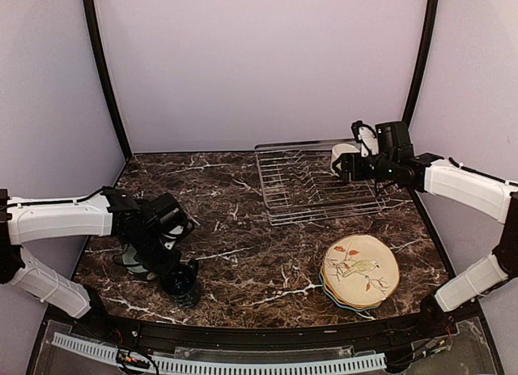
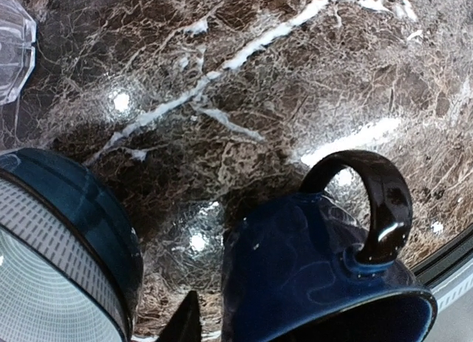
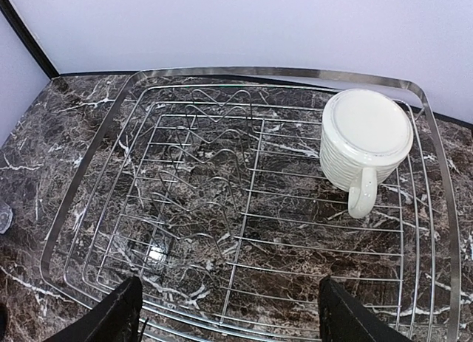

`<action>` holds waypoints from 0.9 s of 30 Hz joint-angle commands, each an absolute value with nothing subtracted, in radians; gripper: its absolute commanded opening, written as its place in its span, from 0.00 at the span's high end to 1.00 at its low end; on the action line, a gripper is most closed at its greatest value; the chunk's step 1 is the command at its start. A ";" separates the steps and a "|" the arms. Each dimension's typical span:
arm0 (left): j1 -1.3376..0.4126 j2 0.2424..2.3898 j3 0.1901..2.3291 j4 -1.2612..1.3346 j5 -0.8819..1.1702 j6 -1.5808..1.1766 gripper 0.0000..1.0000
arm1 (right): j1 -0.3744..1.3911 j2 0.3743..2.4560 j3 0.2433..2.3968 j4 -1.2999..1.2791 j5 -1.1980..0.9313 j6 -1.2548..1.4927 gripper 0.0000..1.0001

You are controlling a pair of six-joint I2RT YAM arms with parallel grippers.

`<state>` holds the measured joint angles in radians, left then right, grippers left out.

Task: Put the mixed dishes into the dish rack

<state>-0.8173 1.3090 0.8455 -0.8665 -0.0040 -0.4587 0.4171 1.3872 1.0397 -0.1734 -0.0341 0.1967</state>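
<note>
Top external view, showing a rectangular silver wire dish rack (image 1: 320,189) sitting at the far right of the dark marble table (image 1: 243,229) and already carrying a ribbed cream mug (image 1: 343,155) upside down in its far right corner. Hovering just near of that mug: the right gripper (image 3: 229,320), fingers spread wide, gripping nothing. Lying at the near right: a stack of scalloped plates (image 1: 360,271), cream bird pattern topmost. Reaching down at the near left: the left gripper (image 1: 176,270), poised right over a glossy navy mug (image 2: 318,275) resting on the marble, handle loop showing clearly in the left wrist view. Fingers there mostly hidden, but slightly apart and still closing. Waiting nearby: a clear glass tumbler (image 2: 11,50). Judging the navy mug as rigid, slick-glazed, chippable and fairly weighty; probably gripping best across the wall at the rim, one finger inside, or else through the handle loop.
</note>
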 commanded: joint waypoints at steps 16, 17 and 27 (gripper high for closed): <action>-0.841 1.228 0.951 -0.521 0.193 -0.373 0.99 | 0.567 1.290 1.063 -0.198 -0.379 0.202 0.10; -0.841 1.212 0.934 -0.473 0.215 -0.375 0.99 | 0.576 1.284 1.050 -0.170 -0.431 0.226 0.08; -0.839 1.198 0.793 0.262 0.416 -0.429 0.99 | 0.666 1.314 0.968 0.133 -0.764 0.598 0.01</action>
